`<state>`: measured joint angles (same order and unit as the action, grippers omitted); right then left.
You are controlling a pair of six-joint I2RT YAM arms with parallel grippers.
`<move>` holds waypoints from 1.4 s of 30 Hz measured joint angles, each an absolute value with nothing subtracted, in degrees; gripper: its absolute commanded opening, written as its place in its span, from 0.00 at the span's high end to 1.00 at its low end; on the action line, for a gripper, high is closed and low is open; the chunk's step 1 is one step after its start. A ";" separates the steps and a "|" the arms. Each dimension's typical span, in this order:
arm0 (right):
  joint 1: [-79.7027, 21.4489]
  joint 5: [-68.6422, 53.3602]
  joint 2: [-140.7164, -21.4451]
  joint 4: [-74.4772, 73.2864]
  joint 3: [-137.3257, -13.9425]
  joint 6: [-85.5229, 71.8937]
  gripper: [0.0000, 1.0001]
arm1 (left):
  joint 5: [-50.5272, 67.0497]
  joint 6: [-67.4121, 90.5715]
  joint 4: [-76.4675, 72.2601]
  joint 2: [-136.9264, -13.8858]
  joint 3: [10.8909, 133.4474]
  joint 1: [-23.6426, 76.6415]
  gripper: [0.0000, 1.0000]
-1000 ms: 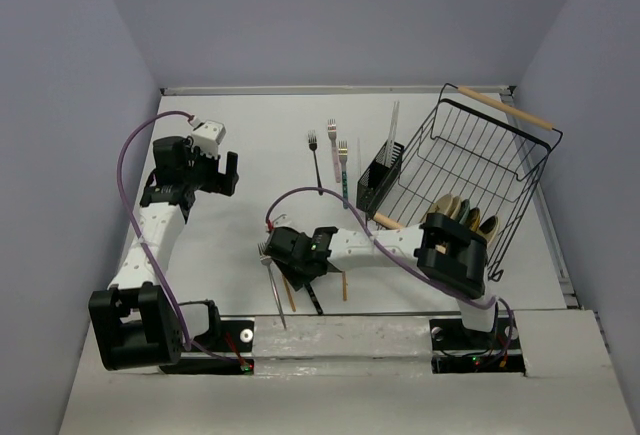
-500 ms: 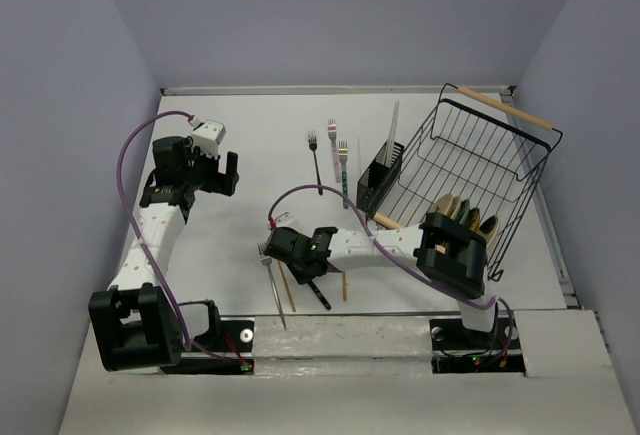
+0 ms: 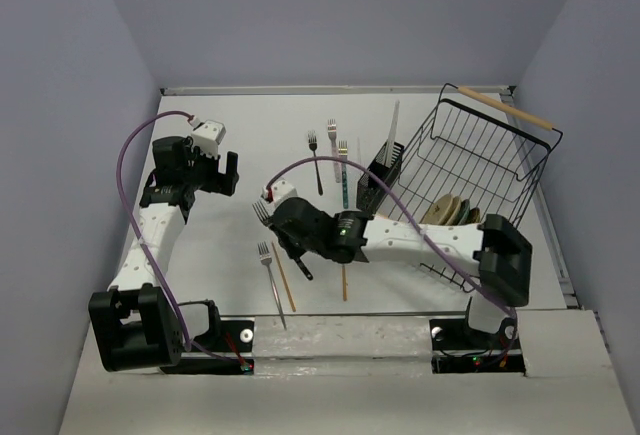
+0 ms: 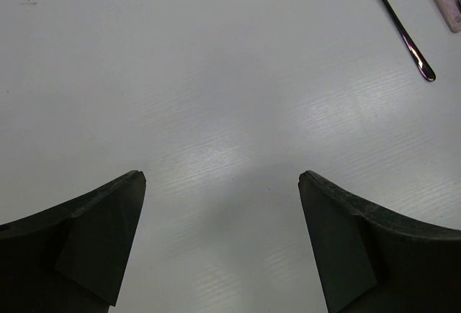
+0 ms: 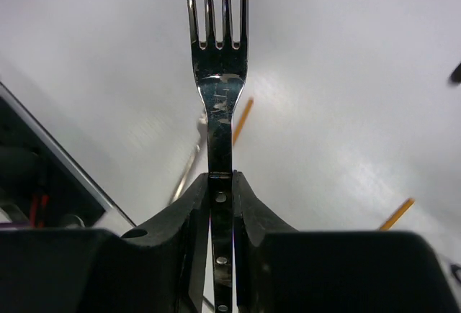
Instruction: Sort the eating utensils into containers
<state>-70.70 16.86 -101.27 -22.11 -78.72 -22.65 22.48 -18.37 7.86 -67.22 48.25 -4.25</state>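
Over on the left, the left end effector [image 4: 222, 198] hangs with its fingers spread wide above bare white surface [image 4: 216, 75], with plenty of room around it. In the middle, the right end effector [image 5: 220, 183] is clamped on a black-handled fork [image 5: 218, 75], tines pointing far-left. Just nearer lie a silver fork [image 3: 270, 280], a brown chopstick [image 3: 284, 277] and a second chopstick [image 3: 344, 281], close to the near edge. The slotted holder [image 3: 378, 180] stands farther right, just beside the wire rack [image 3: 480, 155].
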 measured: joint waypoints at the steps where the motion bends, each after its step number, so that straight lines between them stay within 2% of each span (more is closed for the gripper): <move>1: -70.57 17.28 -98.83 -20.25 -78.72 -21.21 1.00 | 22.48 -18.37 7.84 -67.22 48.25 -4.25 0.01; 7: -67.70 23.07 -81.21 0.89 -73.76 -11.53 1.00 | 22.48 -18.37 7.60 -66.87 48.23 -4.27 0.01; 10: -60.34 26.09 -71.99 14.63 -65.25 -8.08 1.00 | 22.50 -18.37 7.42 -66.57 48.23 -4.27 0.01; 12: -55.77 27.51 -69.84 20.97 -61.89 -4.80 1.00 | 22.52 -18.37 7.35 -66.57 48.23 -4.27 0.01; 14: -51.48 26.20 -69.32 25.36 -59.13 -1.26 1.00 | 22.68 -18.37 7.27 -66.57 48.23 -4.27 0.01; 20: -39.64 7.55 -70.02 27.79 -53.47 6.31 1.00 | 23.38 -18.37 7.07 -66.57 48.23 -4.29 0.01; 27: -26.59 -10.70 -70.24 30.74 -51.22 5.56 1.00 | 23.79 -18.39 7.05 -66.59 48.23 -4.34 0.01; 35: -25.69 -23.09 -74.98 36.64 -45.04 2.20 1.00 | 23.94 -18.41 7.03 -66.65 48.23 -4.36 0.01; 42: -25.69 -25.47 -74.13 38.79 -41.39 1.17 1.00 | 23.99 -18.41 7.03 -66.65 48.23 -4.36 0.01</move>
<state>-25.69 -25.47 -74.13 38.79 -41.39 1.17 23.99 -18.41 7.03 -66.65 48.23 -4.36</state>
